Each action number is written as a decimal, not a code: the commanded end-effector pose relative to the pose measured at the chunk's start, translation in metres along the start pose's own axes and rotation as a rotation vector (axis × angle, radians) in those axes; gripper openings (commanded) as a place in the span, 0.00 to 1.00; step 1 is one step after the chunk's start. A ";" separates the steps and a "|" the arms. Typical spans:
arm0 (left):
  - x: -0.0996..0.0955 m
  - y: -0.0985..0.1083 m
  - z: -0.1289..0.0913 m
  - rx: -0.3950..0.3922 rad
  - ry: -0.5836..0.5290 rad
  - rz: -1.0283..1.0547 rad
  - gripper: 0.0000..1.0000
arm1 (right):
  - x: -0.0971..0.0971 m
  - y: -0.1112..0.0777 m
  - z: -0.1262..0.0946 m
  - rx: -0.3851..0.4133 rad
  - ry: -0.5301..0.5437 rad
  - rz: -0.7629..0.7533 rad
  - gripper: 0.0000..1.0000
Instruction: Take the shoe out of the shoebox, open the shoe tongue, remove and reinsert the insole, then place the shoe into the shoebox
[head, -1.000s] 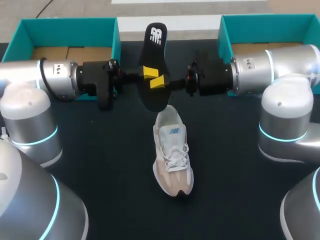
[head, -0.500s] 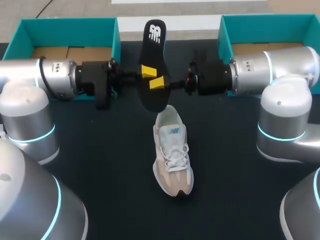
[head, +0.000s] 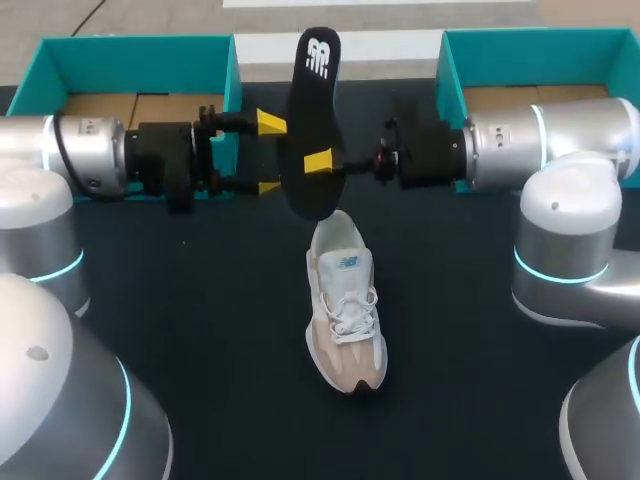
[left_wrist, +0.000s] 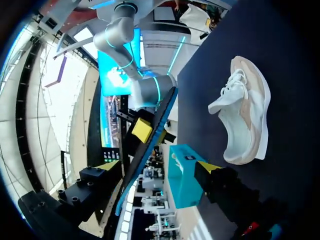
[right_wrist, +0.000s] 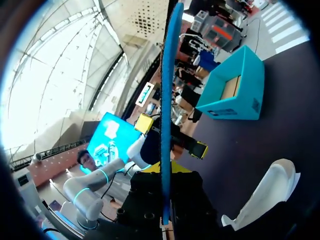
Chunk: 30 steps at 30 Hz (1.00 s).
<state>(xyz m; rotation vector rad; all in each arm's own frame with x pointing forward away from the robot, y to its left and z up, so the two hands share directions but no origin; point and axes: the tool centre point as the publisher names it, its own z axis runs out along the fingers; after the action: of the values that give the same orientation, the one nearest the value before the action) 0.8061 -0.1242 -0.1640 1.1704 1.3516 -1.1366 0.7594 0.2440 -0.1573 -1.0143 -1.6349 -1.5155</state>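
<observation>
1. Above the far middle of the table (head: 200, 330), the black insole (head: 312, 120) is up in the air, clamped by the right gripper (head: 320, 163).
2. The left gripper (head: 268, 155) is just beside the insole, fingers spread wide, holding nothing.
3. The shoe (head: 345, 300) lies on the table below the insole, toe toward the near edge.
4. A teal left shoebox (head: 135, 52) and right shoebox (head: 530, 45) stand at the far corners.

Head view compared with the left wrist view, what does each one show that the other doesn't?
Only the head view: the left-hand teal cardboard shoebox and the top face of the black foam insole with its white logo. Only the left wrist view: the insole's blue underside, nearly edge-on. Both: the white and beige sneaker and the right gripper holding the insole.
</observation>
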 end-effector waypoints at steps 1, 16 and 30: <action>0.010 -0.009 -0.009 -0.036 0.018 -0.113 1.00 | 0.001 -0.003 -0.001 -0.009 -0.013 -0.026 0.00; 0.035 0.004 -0.020 -0.104 0.111 -0.285 1.00 | -0.014 0.009 -0.010 -0.020 0.005 -0.256 0.00; 0.035 0.004 -0.020 -0.104 0.111 -0.285 1.00 | -0.014 0.009 -0.010 -0.020 0.005 -0.256 0.00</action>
<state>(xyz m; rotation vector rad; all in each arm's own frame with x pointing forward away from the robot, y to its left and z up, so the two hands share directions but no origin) 0.8071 -0.1018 -0.1973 0.9990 1.6822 -1.1997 0.7737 0.2310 -0.1645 -0.8327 -1.8029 -1.7006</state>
